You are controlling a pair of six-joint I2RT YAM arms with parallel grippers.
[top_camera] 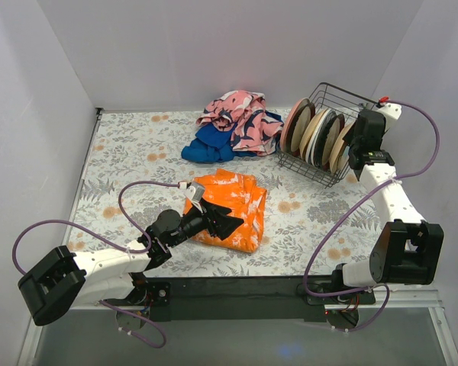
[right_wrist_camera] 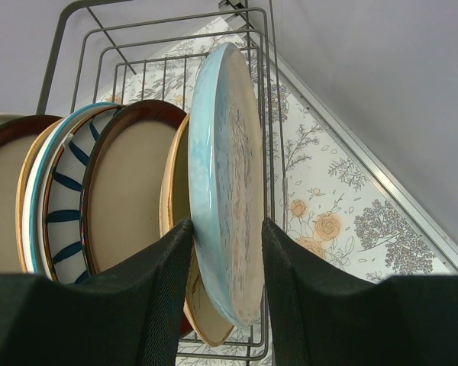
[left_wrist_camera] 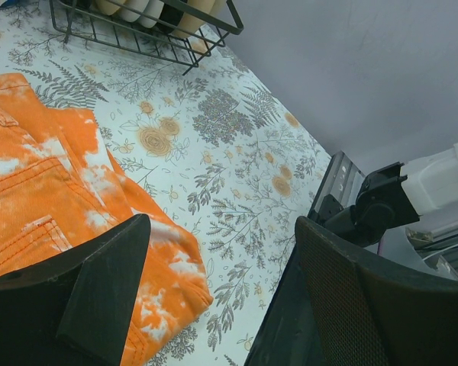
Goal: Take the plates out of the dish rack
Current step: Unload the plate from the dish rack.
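R end effector [right_wrist_camera: 226, 229] astride pale-blue plate [right_wrist_camera: 225, 137]

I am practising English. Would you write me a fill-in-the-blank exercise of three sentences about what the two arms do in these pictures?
1. The right tool straddles the light blue plate, which stands on edge in the ___.
2. The left tool hovers over the ___ cloth.
3. The left tool's jaws are ___.

Missing words: dish rack; orange; open.
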